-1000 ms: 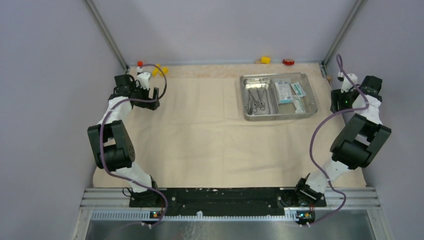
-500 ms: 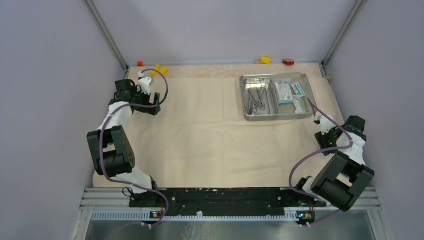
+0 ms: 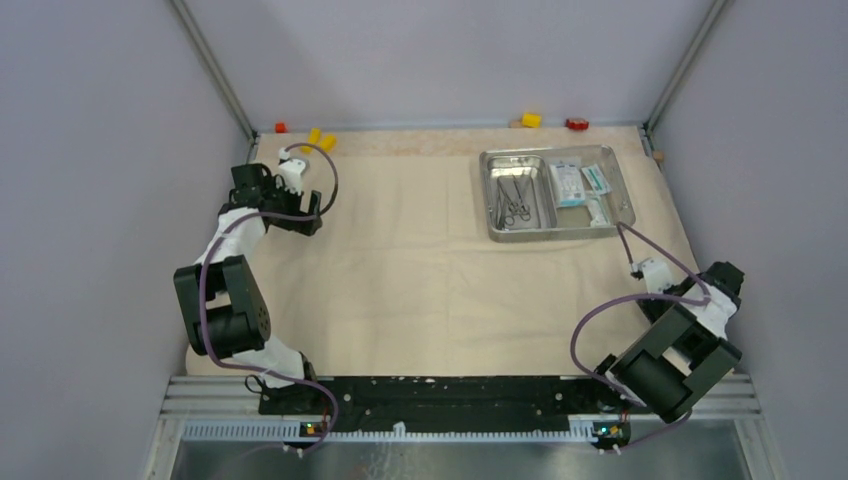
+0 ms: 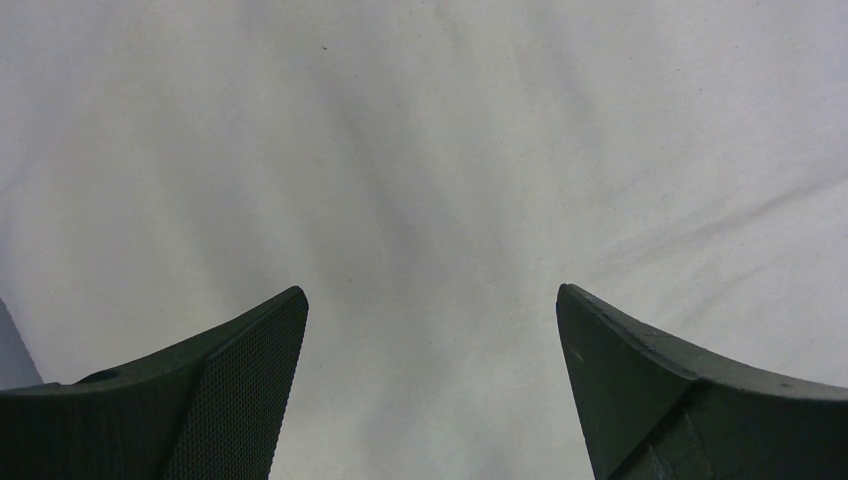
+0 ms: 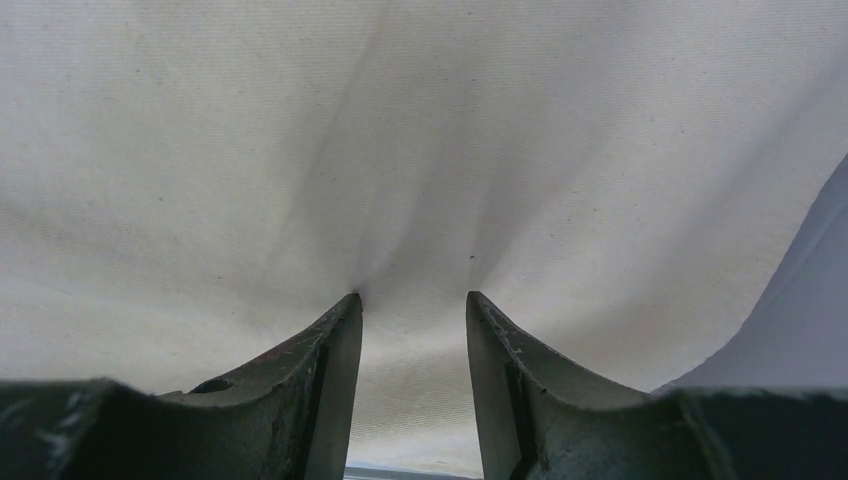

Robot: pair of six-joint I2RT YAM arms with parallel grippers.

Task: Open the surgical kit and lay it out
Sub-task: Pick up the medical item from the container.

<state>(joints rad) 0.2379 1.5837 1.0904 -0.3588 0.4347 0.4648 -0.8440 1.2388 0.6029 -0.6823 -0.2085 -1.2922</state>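
Soft, limp cloth creased toward the half-closed right gripper at 4 o'clock; grasp unconfirmed. Left gripper, 10 o'clock, gaped released. Edges probably offered the best hold.

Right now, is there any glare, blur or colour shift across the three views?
Top external: sharp and evenly lit, with mild glare on the steel tray. Left wrist: the cloth reads grey-white rather than beige, with soft fold shadows around the dark left gripper. Right wrist: shaded creases run to the right gripper, whose nearest edges blur.
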